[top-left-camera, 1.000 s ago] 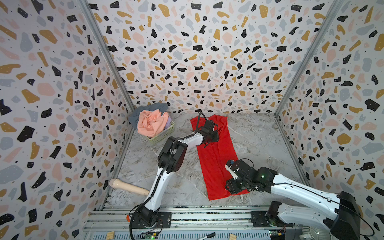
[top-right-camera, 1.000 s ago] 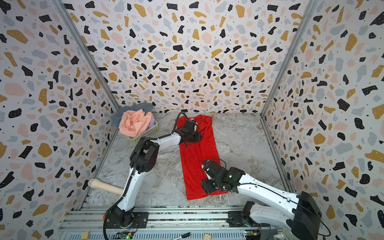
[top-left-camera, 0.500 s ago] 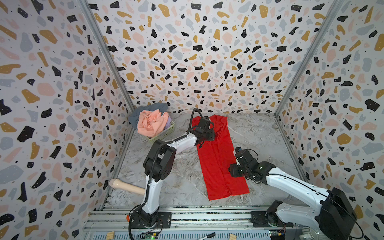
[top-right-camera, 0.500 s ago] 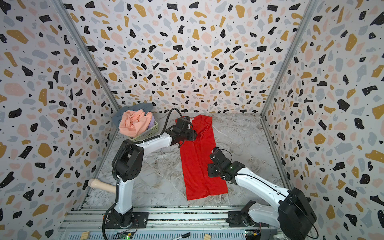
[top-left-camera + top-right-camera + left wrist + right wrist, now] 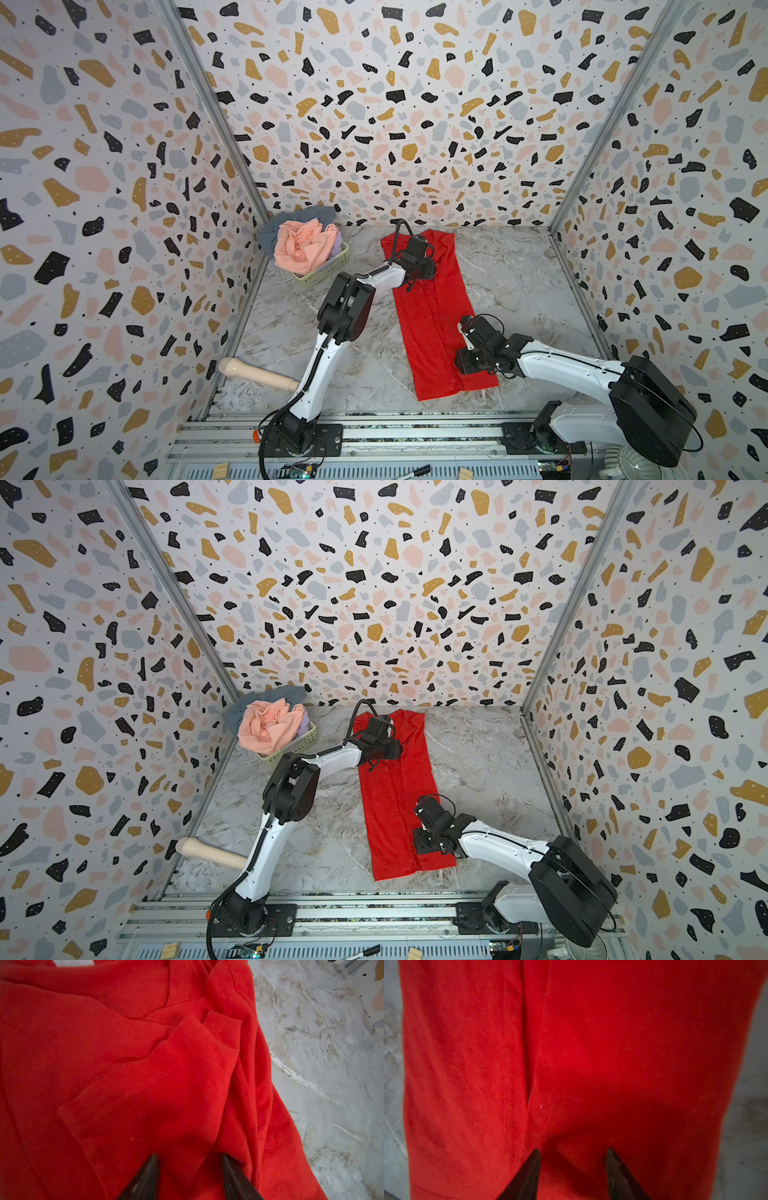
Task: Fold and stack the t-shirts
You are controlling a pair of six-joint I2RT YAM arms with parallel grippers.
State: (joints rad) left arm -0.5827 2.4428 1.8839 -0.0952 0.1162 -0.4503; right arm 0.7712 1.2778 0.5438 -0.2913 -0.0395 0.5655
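left claw [image 5: 189,1159] is hanging half-parted over the rumpled collar end of the red t-shirt [image 5: 432,324], gripping nothing; whether its tips are touching the cloth i cannot tell. right claw [image 5: 573,1152] is likewise standing half-open and empty over the hem end, having come down lower there a moment ago. the shirt is lying as a narrow strip from the desk's [image 5: 519,282] far edge toward its near edge, both sides folded in, so the crosswise fold is probably coming next. the peach-pink t-shirt [image 5: 303,245], grey-blue t-shirt [image 5: 299,218] and lilac t-shirt [image 5: 338,243] are waiting in the basket [image 5: 328,268] at the far left corner.
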